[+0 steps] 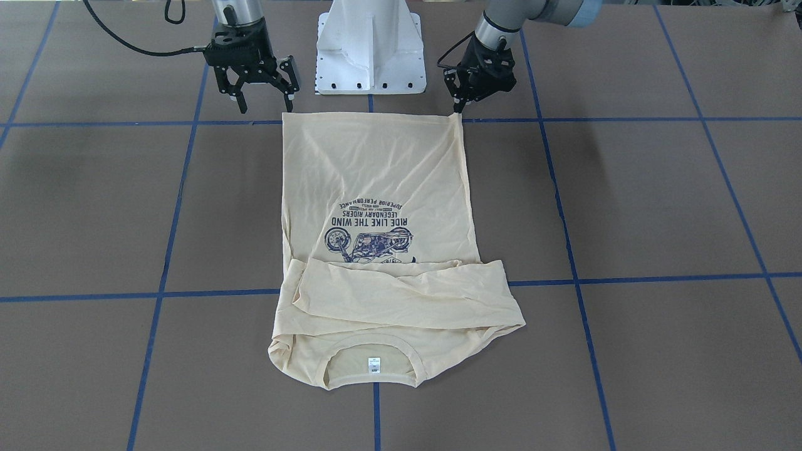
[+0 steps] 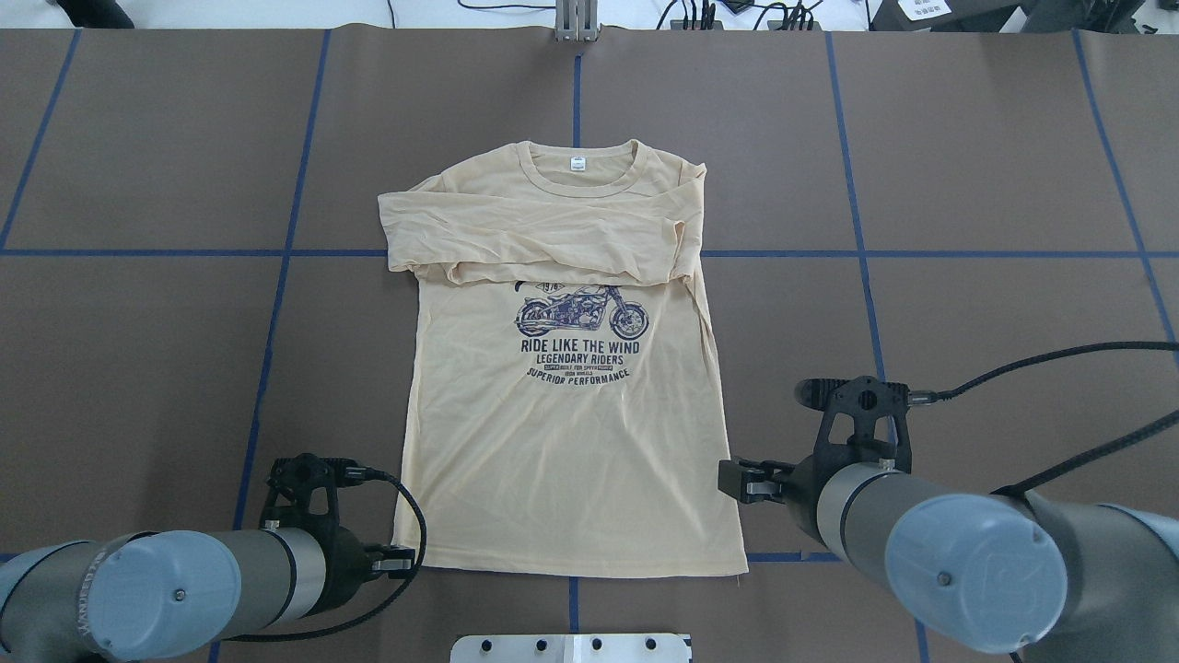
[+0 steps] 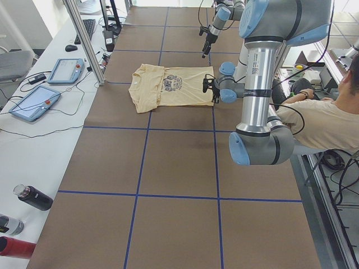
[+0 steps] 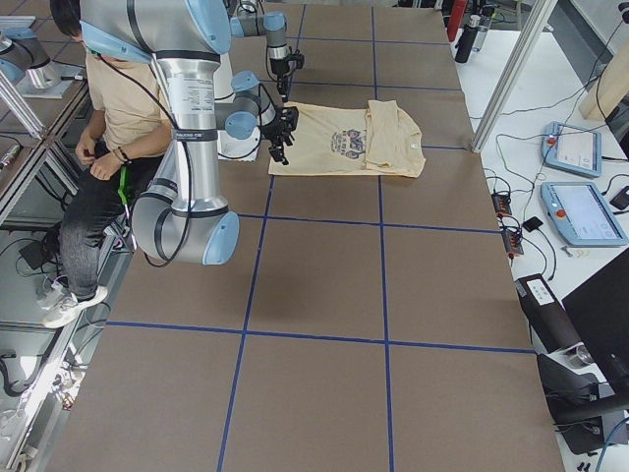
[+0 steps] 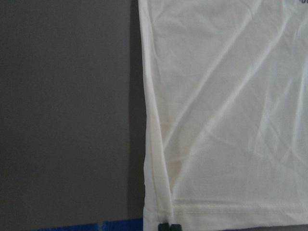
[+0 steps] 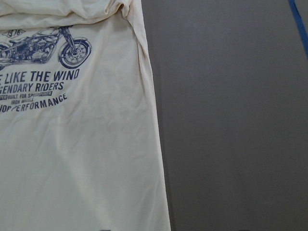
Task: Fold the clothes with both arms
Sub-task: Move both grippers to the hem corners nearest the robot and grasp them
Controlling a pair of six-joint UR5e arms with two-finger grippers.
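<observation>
Folded sleeves point(image 2: 534, 241) cover part of the print point(image 2: 580, 336); the neck tag point(image 2: 577, 164) seems too small to read.

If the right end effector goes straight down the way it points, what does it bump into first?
Likely the shirt, at its hem corner, or bare table just beside: the open right end effector hangs over that edge, depth unclear.

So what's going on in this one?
The robot is folding a cream T-shirt that lies print-up on the table. Its sleeves are already folded across the chest. The left gripper looks shut on one hem corner. The right gripper hangs open beside the other corner, not gripping it.
</observation>
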